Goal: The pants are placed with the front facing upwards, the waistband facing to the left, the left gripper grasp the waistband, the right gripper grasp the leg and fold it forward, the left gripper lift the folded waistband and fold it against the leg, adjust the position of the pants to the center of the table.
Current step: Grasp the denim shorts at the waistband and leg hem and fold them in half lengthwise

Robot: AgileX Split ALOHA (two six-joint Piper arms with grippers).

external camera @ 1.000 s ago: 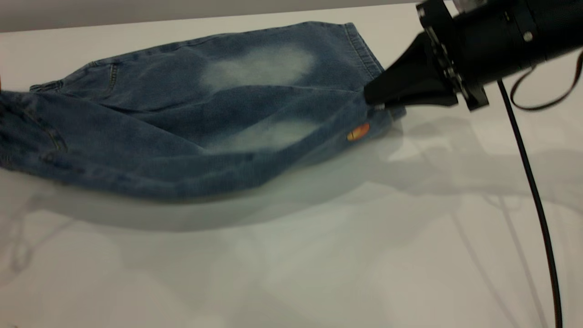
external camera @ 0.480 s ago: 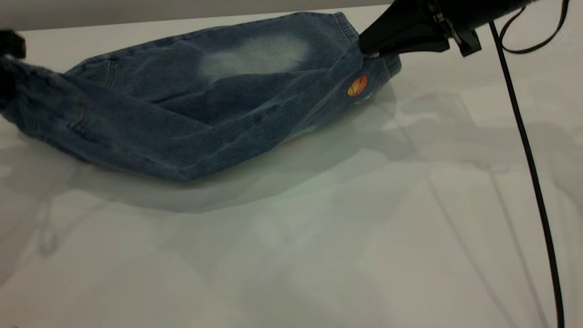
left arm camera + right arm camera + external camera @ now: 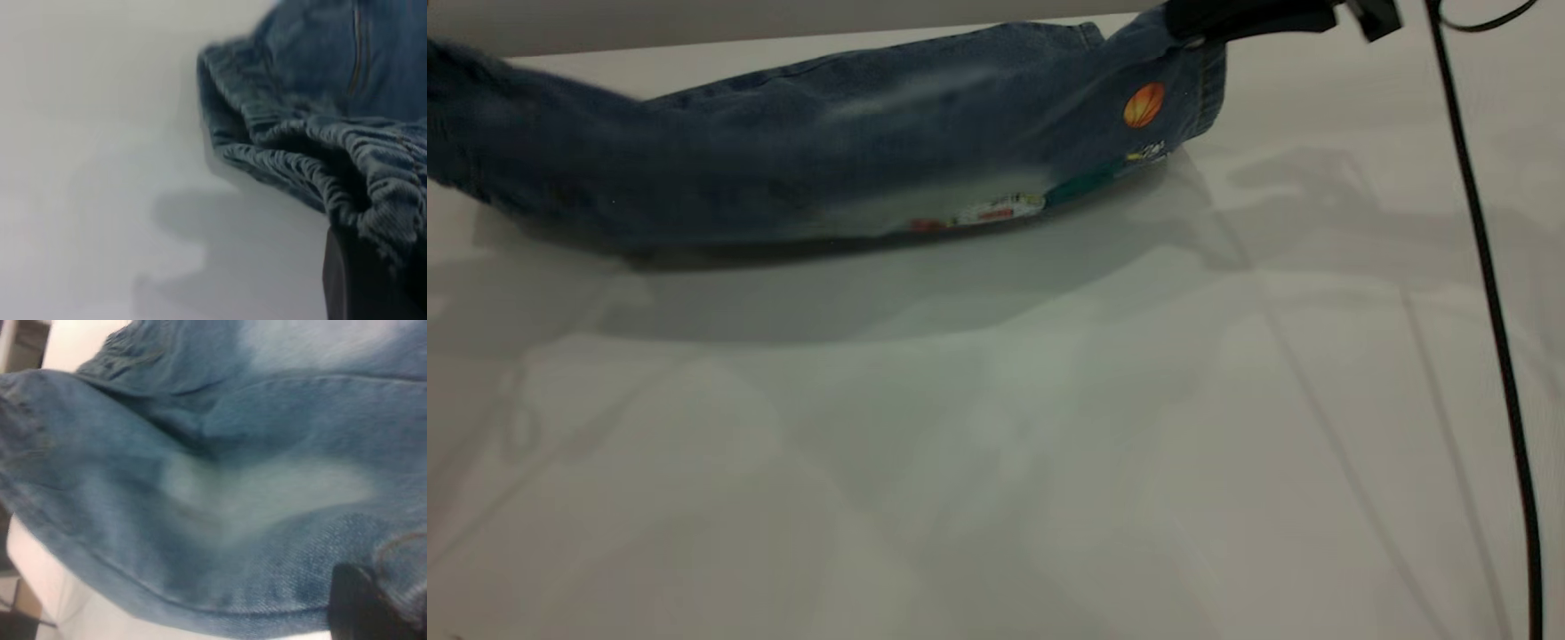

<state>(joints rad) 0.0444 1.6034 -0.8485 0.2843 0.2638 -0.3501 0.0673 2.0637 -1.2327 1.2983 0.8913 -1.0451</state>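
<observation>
The blue denim pants [image 3: 783, 160] hang stretched between both grippers above the white table [image 3: 996, 462], sagging in the middle. My right gripper [image 3: 1193, 28] is at the top right, shut on the leg hem beside an orange ball print [image 3: 1144, 105]. More colourful print [image 3: 996, 210] shows along the lower edge. The left end of the pants runs off the picture's left edge, and my left gripper is outside the exterior view. In the left wrist view the ruched waistband [image 3: 313, 167] bunches over my left gripper [image 3: 383, 250], which is shut on it; one black finger [image 3: 347, 283] shows. Faded denim [image 3: 253, 493] fills the right wrist view.
A black cable [image 3: 1485, 267] hangs from the right arm down the right side of the exterior view. The table's far edge [image 3: 694, 44] runs just behind the pants. Bare white tabletop spreads in front of the pants, carrying their shadow.
Both grippers have risen and carried the pants up and toward the far side. The near fold has lifted off the table, turning the printed underside into view.
</observation>
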